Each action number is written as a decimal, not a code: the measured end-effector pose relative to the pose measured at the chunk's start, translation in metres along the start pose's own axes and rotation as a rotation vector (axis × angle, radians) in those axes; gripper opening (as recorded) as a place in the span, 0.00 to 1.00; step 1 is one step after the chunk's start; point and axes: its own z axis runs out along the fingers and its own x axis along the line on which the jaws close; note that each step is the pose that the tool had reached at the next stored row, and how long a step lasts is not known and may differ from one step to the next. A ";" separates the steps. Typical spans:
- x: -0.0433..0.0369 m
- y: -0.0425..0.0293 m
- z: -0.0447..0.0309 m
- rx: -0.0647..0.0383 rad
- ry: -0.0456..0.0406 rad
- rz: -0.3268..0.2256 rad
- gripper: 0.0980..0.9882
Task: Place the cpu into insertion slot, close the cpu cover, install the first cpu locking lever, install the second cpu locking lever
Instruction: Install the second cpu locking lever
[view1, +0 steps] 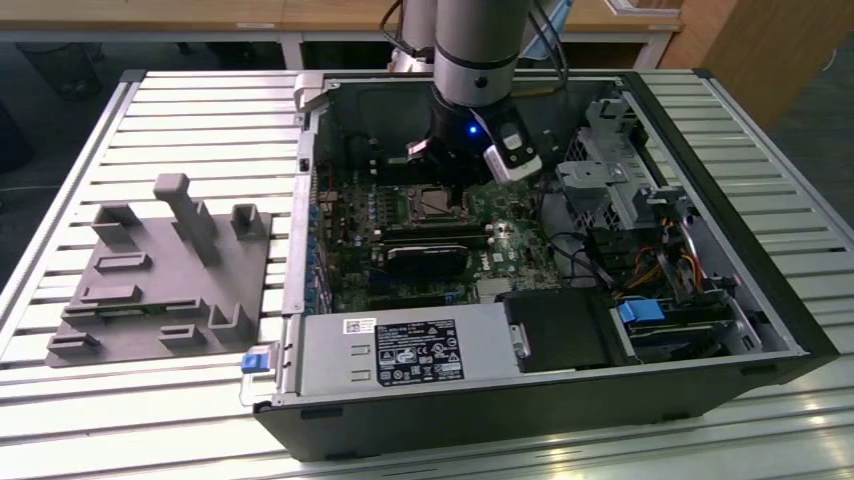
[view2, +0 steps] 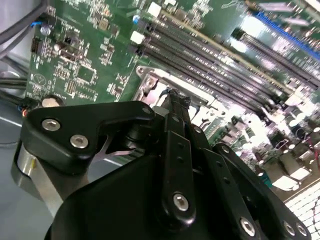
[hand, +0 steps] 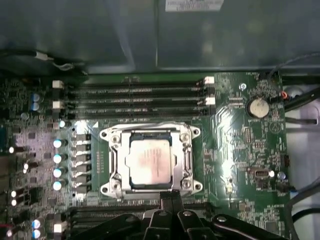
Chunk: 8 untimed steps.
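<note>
Jaws (hand: 167, 200) pressed together, empty, hovering at the socket's edge; we are seeing the silver-beige square cpu (hand: 150, 161) seated and the silvery frame cover (hand: 186, 162) lying closed.

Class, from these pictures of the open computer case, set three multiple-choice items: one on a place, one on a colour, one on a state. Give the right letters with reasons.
1. Where does the cpu lie?
A. in the insertion slot
B. on the grey fixture beside the case
C. on the power supply

2. What colour is the circuit board around the slot?
A. blue
B. green
C. red

3. How does the cpu cover stand?
A. missing
B. raised upright
C. down around the cpu

Answers:
1 A: in the first wrist view the pale square chip sits within the socket.
2 B: both wrist views show a green board.
3 C: the silvery frame lies flat, with the chip showing through its window; the gripper is at the socket's edge.
</note>
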 end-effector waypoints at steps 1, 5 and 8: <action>0.0006 -0.0011 0.0000 0.000 0.0000 0.000 0.01; 0.0085 -0.0039 0.0001 -0.001 0.0000 0.000 0.01; 0.0157 -0.0048 0.0000 -0.001 0.0000 0.000 0.01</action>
